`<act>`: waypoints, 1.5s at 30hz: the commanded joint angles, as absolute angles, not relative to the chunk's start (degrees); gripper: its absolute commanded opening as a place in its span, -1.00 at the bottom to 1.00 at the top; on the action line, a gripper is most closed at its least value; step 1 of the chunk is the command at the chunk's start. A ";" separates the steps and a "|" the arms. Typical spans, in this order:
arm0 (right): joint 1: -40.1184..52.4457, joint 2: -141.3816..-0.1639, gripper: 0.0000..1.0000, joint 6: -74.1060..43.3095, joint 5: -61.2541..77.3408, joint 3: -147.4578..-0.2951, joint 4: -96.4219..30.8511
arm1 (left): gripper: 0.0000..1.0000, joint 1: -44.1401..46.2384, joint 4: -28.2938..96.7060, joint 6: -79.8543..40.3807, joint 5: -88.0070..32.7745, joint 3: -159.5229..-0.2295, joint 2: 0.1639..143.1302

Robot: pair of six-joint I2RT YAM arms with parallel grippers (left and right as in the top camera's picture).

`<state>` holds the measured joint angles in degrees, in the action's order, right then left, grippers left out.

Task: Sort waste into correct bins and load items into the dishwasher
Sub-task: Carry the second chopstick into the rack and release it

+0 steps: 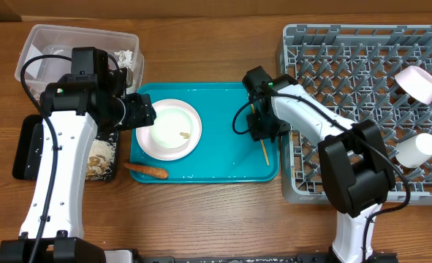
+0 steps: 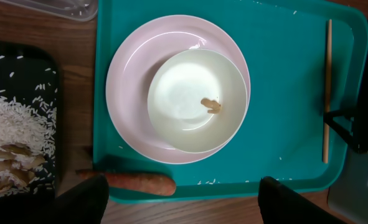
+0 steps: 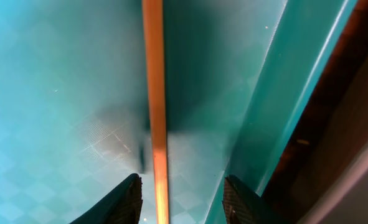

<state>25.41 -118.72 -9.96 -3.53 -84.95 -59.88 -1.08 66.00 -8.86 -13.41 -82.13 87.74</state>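
Note:
A thin wooden chopstick (image 3: 154, 93) lies on the teal tray (image 3: 59, 93). My right gripper (image 3: 180, 200) straddles it, open, with a gap on both sides of the stick. From overhead, that right gripper (image 1: 262, 130) hangs over the middle of the chopstick (image 1: 264, 152). A white plate (image 2: 127, 93) holds a white bowl (image 2: 184, 93) with a beige food scrap (image 2: 211, 105) inside. An orange carrot (image 2: 137, 182) rests on the tray's near rim. My left gripper (image 2: 184, 205) hovers open above the tray's left edge, holding nothing.
The black tray (image 1: 25, 150) at the left holds rice and scraps. The clear tub (image 1: 77, 44) stands behind it. The grey dish rack (image 1: 332, 58) at the right carries a white bowl (image 1: 418, 82) and a white cup (image 1: 417, 150).

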 commanded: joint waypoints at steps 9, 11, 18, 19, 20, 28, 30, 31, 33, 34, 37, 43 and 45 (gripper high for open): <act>25.67 -120.90 -0.10 -13.65 -9.91 -83.26 -60.20 | 0.58 -0.60 65.78 -9.28 -13.13 -82.65 87.53; 26.09 -120.90 -0.10 -10.90 -6.90 -83.26 -59.31 | 0.58 -0.60 65.78 -9.28 -13.13 -82.65 87.53; 27.77 -120.90 -0.09 -9.37 -4.82 -83.26 -58.43 | 0.58 -0.60 65.78 -9.26 -13.13 -82.65 87.53; 28.03 -120.90 -0.10 -9.39 -4.93 -83.26 -58.78 | 0.58 -0.60 65.78 -9.26 -13.13 -82.65 87.53; 28.12 -120.90 -0.09 -9.41 -5.06 -83.26 -59.00 | 0.58 -0.60 65.78 -9.26 -13.13 -82.65 87.53; 28.12 -120.90 -0.12 -7.97 1.19 -83.26 -59.22 | 0.58 -0.60 65.84 -9.26 -13.13 -82.65 87.55; 28.12 -120.90 -0.18 -7.03 4.14 -83.26 -59.20 | 0.57 -0.60 65.87 -9.26 -13.13 -82.65 87.53; 28.12 -120.90 -0.27 -7.07 4.82 -83.26 -59.20 | 0.57 -0.60 65.91 -9.26 -13.13 -82.65 87.55; 28.12 -120.90 -0.53 -7.46 4.91 -83.26 -59.24 | 0.58 -0.60 65.95 -9.26 -13.13 -82.65 87.55; 28.12 -120.90 -0.64 -7.49 5.32 -83.26 -59.27 | 0.58 -0.60 65.98 -9.26 -13.13 -82.65 87.53; 28.12 -120.90 -0.76 -7.46 6.11 -83.26 -59.48 | 0.58 -0.60 65.95 -9.26 -13.13 -82.65 87.53; 28.12 -120.88 -0.92 -8.16 6.83 -83.26 -59.94 | 0.58 -0.60 65.93 -9.26 -13.13 -82.65 87.55; 28.12 -120.38 -0.92 -9.47 6.83 -83.70 -60.80 | 0.58 -0.60 66.00 -9.26 -13.13 -82.65 87.55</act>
<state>27.86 -119.55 -7.90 5.82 -84.18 -60.14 -1.08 66.02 -8.86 -13.39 -82.13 87.74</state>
